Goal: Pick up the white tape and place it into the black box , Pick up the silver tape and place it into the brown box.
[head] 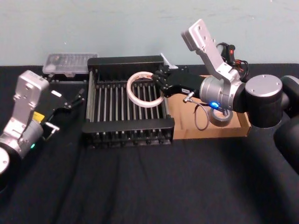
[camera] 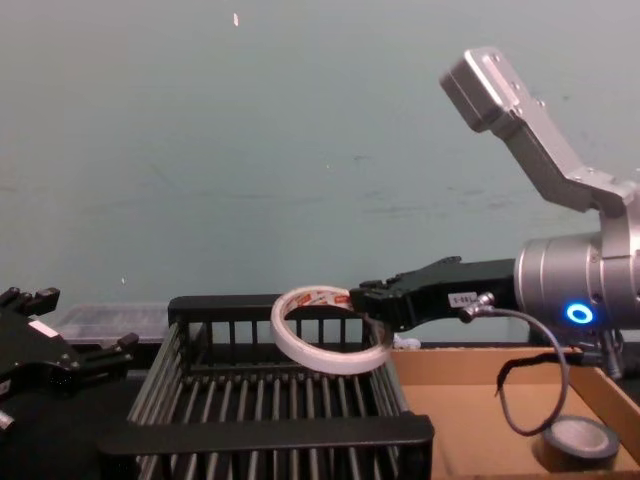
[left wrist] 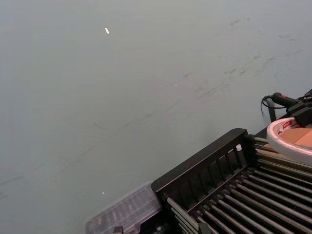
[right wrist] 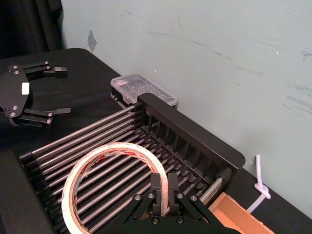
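Head view: your right claw (head: pixel 160 82) pinched the white tape (head: pixel 131 94) by its rim, directly above the black box (head: pixel 128 125); left claw (head: pixel 74 99) parked open.

Crate (head: pixel 128 126) open on top, floor bare under the white tape (head: pixel 130 91) in the right gripper (head: pixel 161 82); rims all round.

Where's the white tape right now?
In the head view, the white tape hangs tilted over the right rear of the black box, above its slatted bottom, with the jaws of the right gripper shut on its rim.
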Robot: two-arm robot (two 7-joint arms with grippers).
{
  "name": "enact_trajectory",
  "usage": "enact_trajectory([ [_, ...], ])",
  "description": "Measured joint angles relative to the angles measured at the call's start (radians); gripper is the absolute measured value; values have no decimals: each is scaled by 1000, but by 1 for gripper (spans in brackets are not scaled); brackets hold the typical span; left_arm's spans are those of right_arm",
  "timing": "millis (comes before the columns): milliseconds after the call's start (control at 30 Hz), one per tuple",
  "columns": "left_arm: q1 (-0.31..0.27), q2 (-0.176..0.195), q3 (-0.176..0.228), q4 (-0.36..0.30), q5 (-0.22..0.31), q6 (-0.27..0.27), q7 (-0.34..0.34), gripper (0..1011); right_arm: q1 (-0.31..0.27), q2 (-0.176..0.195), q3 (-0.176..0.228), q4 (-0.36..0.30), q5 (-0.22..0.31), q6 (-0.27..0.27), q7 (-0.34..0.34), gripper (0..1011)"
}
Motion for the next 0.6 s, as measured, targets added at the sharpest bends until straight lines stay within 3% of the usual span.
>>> enact_trajectory([
  [600,0,0,0,0,0,0,0,1001,2,-5,2,6,-3,-6,-4,123],
])
